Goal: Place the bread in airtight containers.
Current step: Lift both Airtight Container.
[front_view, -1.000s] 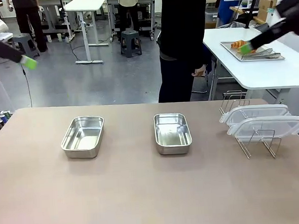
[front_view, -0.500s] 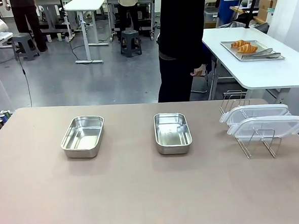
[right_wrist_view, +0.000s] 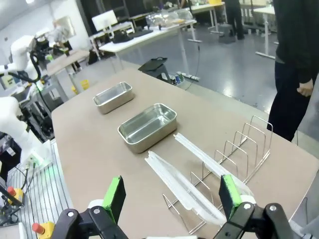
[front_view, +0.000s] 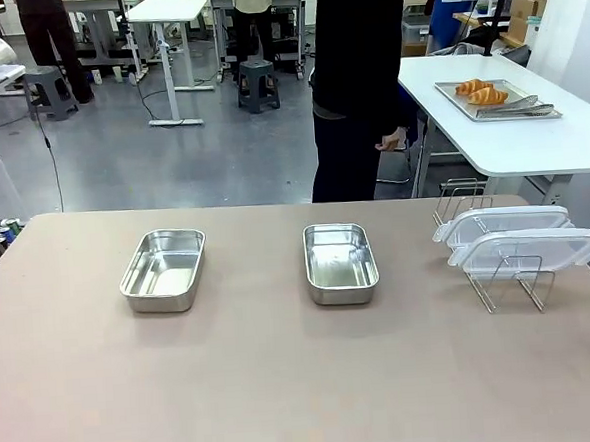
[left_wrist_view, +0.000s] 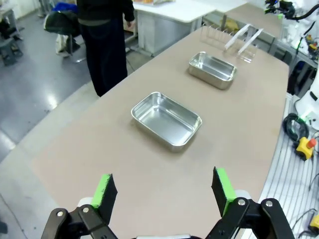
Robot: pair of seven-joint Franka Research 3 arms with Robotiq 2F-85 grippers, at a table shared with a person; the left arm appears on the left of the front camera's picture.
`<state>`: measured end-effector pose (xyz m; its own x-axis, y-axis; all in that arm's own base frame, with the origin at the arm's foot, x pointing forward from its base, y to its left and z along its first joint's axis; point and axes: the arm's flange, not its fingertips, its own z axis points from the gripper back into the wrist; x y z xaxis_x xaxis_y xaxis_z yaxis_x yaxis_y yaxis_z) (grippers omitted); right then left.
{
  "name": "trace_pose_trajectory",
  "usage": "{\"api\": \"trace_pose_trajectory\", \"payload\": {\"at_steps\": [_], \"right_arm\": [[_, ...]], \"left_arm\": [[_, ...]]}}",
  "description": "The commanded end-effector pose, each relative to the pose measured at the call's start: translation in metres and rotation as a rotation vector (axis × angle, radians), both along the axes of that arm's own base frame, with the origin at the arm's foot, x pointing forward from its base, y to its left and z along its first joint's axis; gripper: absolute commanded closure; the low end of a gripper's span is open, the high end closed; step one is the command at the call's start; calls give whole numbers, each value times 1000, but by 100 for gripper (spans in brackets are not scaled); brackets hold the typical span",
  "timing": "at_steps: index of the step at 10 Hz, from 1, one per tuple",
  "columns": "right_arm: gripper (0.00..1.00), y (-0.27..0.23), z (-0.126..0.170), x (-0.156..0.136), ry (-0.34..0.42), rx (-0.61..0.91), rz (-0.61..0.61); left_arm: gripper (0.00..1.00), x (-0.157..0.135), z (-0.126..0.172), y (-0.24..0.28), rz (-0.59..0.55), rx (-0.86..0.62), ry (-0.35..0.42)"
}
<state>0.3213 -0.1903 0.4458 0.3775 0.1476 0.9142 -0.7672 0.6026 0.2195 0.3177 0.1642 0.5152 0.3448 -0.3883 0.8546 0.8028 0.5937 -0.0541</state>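
Steel left tub (front_view: pixel 164 269), middle tub (front_view: pixel 340 262) empty; lids (front_view: pixel 517 245) racked by right edge. Croissants (front_view: pixel 481 91) on tray (front_view: pixel 463 106), separate counter past far right corner. Left tool (left_wrist_view: pixel 163 188), right tool (right_wrist_view: pixel 172 194) wide, empty. Nothing placed yet.

Along the bottom edge of my left wrist view, the left gripper (left_wrist_view: pixel 163 191) is black linkage bars with round silver pins at the joints and bright green pads (left_wrist_view: pixel 103 189) on the tips. The right gripper (right_wrist_view: pixel 172 195) is built the same. The person (front_view: pixel 356 77), top centre of my front view, wears a dark long-sleeved top and dark trousers.
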Motion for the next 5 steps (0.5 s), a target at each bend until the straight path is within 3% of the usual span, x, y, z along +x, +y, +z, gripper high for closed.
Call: {"api": "trace_pose_trajectory", "payload": {"at_steps": [1, 5], "right_arm": [[0, -1, 4, -4, -21, -14, 18], [0, -1, 4, -4, -21, -14, 18]], "left_arm": [[0, -5, 3, 6, -6, 10, -16], [0, -5, 3, 6, -6, 10, -16]]}}
